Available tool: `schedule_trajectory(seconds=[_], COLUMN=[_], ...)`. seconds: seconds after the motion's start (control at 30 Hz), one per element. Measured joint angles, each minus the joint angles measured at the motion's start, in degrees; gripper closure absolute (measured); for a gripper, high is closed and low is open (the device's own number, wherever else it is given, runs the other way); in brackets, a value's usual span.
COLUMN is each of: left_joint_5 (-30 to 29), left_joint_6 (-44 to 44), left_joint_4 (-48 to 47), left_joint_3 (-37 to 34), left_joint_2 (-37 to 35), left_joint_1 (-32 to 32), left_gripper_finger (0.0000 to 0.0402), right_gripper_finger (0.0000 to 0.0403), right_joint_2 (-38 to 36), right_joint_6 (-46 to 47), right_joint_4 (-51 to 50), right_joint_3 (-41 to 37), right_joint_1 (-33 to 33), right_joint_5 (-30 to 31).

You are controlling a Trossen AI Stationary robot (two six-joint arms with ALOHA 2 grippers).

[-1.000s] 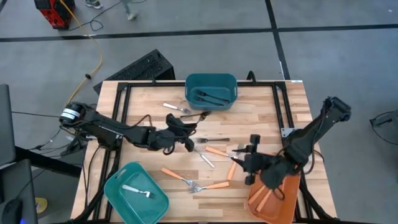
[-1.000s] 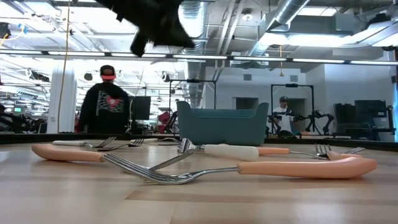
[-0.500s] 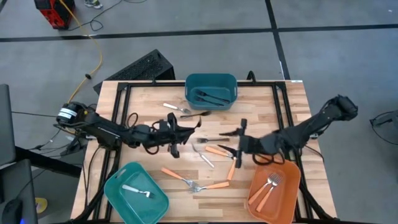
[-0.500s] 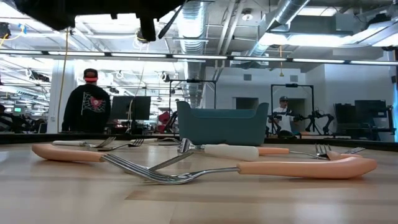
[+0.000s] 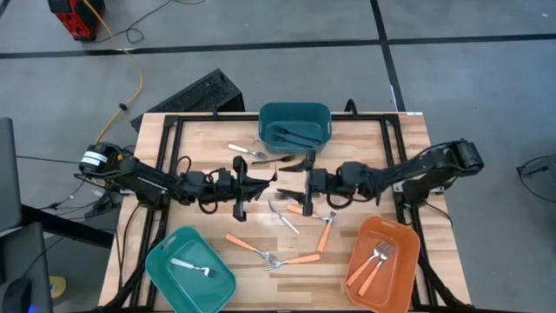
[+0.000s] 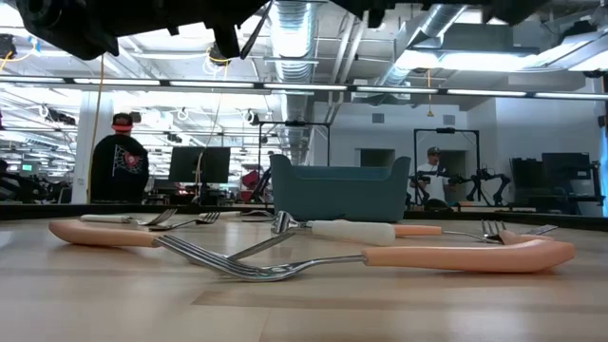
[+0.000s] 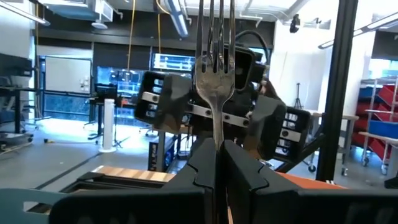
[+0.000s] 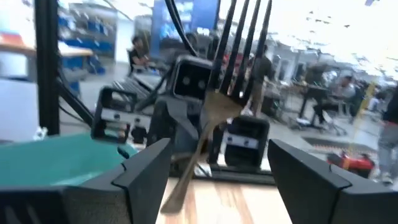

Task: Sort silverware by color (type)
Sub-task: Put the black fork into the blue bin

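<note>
Wood table point(image 5: 408, 139) mid-sort, most forks loose at center. L gripper point(image 5: 252, 184) clamped on dark fork point(image 7: 216, 59), tines pointing up. R gripper point(image 5: 306, 178) jaws part open, directly facing it, fork upright btwn the two grippers. Looks like handoff: R needs to close.

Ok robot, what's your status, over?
Left gripper: jaws shut on fork, above mid-table. Right gripper: jaws open, facing the fork. Only the fork seen between them.
</note>
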Motion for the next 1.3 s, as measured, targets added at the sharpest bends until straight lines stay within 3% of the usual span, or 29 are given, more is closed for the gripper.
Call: schedule_trajectory(seconds=[0.27,0.67,1.03,1.17,1.3], left_joint_5=[-0.3,0.59,0.75,0.74,0.75], left_joint_6=[0.54,0.0,0.0,0.0,0.07], left_joint_4=[-0.12,-0.15,-0.97,-1.02,-1.01], left_joint_3=[0.0,0.07,0.07,0.07,0.07], left_joint_2=[0.0,0.0,0.0,0.0,0.0], left_joint_1=[0.36,0.59,0.59,0.61,0.61], left_gripper_finger=[0.0401,0.0401,0.0401,0.0401,0.0401], right_gripper_finger=[0.0108,0.0109,0.0115,0.0136,0.0189], right_joint_2=[2.52,6.02,7.53,7.33,7.27], right_joint_6=[4.43,2.55,2.55,2.37,2.35], right_joint_4=[4.24,1.44,1.63,1.27,1.31], right_joint_3=[0.42,7.14,7.3,7.3,7.3], right_joint_1=[-2.69,-3.51,-3.81,-3.81,-3.83], right_joint_5=[-8.84,-12.17,-12.81,-12.83,-13.11])
